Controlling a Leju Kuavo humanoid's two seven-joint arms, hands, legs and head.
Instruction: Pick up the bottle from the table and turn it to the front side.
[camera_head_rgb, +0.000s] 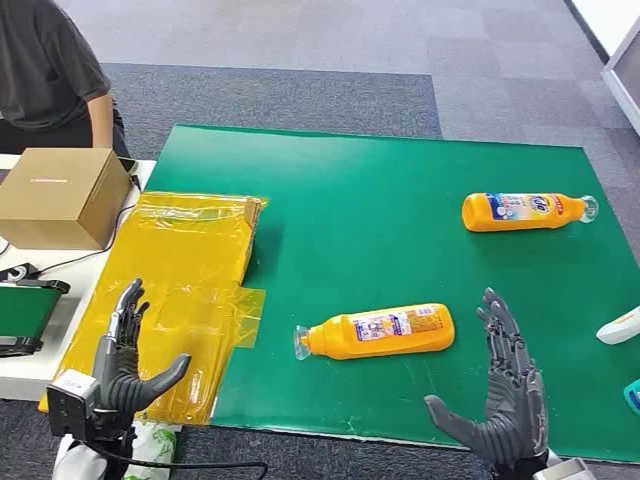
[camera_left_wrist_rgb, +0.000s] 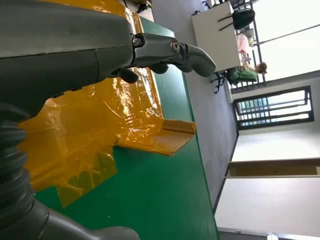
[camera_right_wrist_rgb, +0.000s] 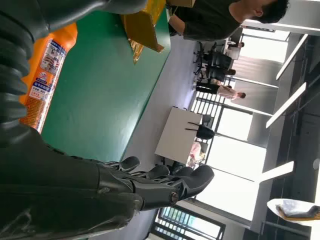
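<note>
An orange bottle (camera_head_rgb: 381, 331) lies on its side on the green mat (camera_head_rgb: 377, 210), clear cap to the left, label up; it also appears in the right wrist view (camera_right_wrist_rgb: 43, 70). A second orange bottle (camera_head_rgb: 524, 210) lies farther back on the right, cap to the right. My right hand (camera_head_rgb: 507, 400) hovers open near the mat's front edge, right of the near bottle and apart from it. My left hand (camera_head_rgb: 124, 355) is open over the yellow plastic sheet (camera_head_rgb: 173, 290), far left of the bottle. Long grey fingers (camera_left_wrist_rgb: 170, 50) stretch over the sheet in the left wrist view.
A cardboard box (camera_head_rgb: 64, 195) stands on the white table at the left, with a seated person (camera_head_rgb: 53, 65) behind it. A white object (camera_head_rgb: 620, 326) and a teal one (camera_head_rgb: 632, 394) lie at the mat's right edge. Open green mat stretches between the bottles.
</note>
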